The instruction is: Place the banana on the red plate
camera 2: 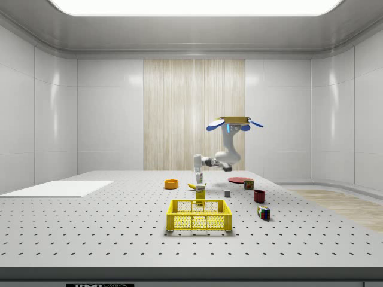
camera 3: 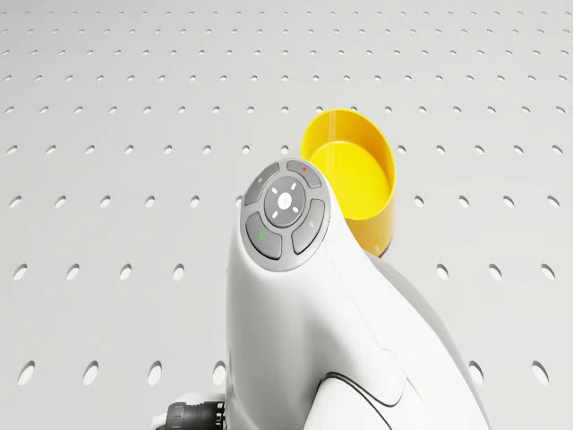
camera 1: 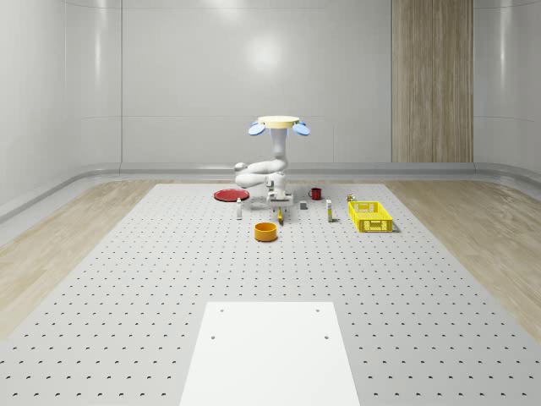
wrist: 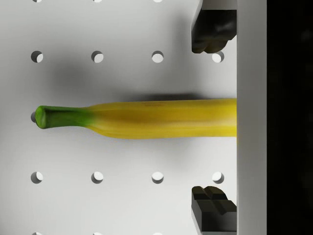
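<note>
Because the banana (wrist: 146,119) lay flat on the table (wrist: 98,205), the drone (camera 1: 278,124) hovered near it and the gripper (wrist: 211,117) pointed down with its 2 fingers (wrist: 211,32) spread wide, 1 on each side, ready to pinch. The red plate (camera 1: 229,195) sat near, behind it.
</note>
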Tool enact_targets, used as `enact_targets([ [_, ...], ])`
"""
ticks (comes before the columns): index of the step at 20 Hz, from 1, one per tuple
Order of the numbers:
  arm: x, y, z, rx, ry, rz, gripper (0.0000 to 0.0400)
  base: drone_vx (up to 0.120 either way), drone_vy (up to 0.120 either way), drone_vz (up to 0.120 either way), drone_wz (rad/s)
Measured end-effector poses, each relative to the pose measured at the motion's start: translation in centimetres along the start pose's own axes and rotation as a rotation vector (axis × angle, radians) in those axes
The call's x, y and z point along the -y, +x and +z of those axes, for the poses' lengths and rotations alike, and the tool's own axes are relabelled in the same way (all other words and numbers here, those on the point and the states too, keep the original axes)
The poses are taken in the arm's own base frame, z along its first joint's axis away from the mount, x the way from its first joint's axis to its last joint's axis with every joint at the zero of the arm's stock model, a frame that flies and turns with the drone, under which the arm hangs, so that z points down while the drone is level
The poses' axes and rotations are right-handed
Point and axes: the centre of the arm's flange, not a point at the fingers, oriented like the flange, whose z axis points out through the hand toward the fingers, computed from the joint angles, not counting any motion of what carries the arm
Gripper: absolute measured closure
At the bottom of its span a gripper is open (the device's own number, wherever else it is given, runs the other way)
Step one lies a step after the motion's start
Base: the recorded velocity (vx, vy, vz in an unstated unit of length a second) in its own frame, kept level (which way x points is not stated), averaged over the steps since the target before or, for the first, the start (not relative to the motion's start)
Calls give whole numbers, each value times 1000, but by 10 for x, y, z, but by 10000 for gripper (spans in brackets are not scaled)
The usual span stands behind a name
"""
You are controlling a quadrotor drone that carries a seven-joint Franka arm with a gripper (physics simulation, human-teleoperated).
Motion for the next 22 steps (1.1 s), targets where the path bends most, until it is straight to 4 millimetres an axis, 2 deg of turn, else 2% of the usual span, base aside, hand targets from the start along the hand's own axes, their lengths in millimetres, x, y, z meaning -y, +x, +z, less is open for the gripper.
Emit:
enact_targets([
  [4,0,0,0,0,0,0,0,120,0,0,0],
  [7,0,0,0,0,0,0,0,0,0,-13,0],
  [13,0,0,0,0,0,0,0,0,0,-120,0],
  [22,0,0,14,0,0,0,0,0,0,0,0],
])
